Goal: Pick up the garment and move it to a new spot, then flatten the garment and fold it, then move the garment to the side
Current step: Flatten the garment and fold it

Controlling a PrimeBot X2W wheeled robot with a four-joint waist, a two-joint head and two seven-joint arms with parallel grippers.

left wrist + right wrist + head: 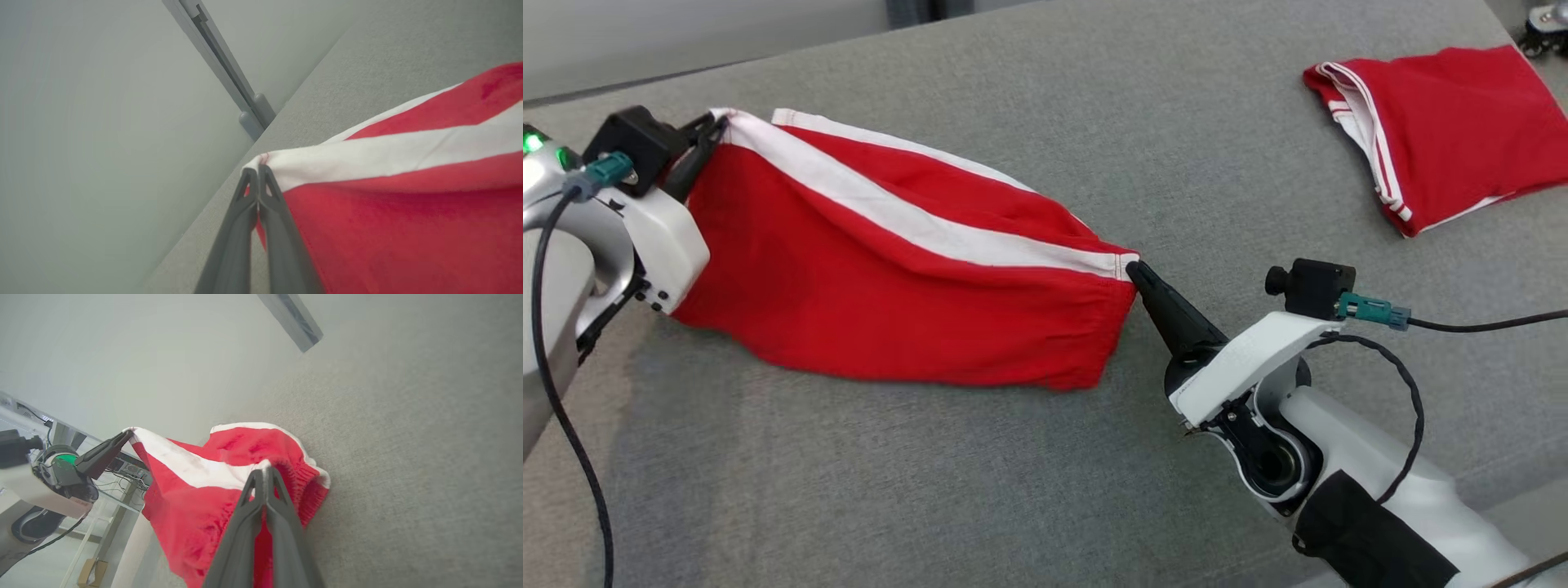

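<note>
- My left hand is clenched on the white-banded corner of the garment. My right hand is clenched on the opposite end of that band.
- The garment hangs between the two hands. Its top edge is stretched and its lower edge sags onto the desk, left of centre.
- First risk: both grips look like thin pinches at the very tip of the cloth. Pulling the hands further apart could tug a corner free, and that side would drop in a heap.
- Second risk: the right wrist view shows the cloth bunched and open like a tube behind the right hand. If I lay it down like that, I'd expect creases trapped under the top layer.
- Third risk: the left hand is near the desk's edge, which in the left wrist view runs close past the fingertips. Drifting outward could drape cloth over the edge.
- A folded garment lies well apart at the far right, so I judge no clash there.
- Surface: a grey, woven-looking cover, probably grippy enough to drag on cloth.
- Room: a plain pale wall stands behind the desk, with a grey rail against it.
</note>
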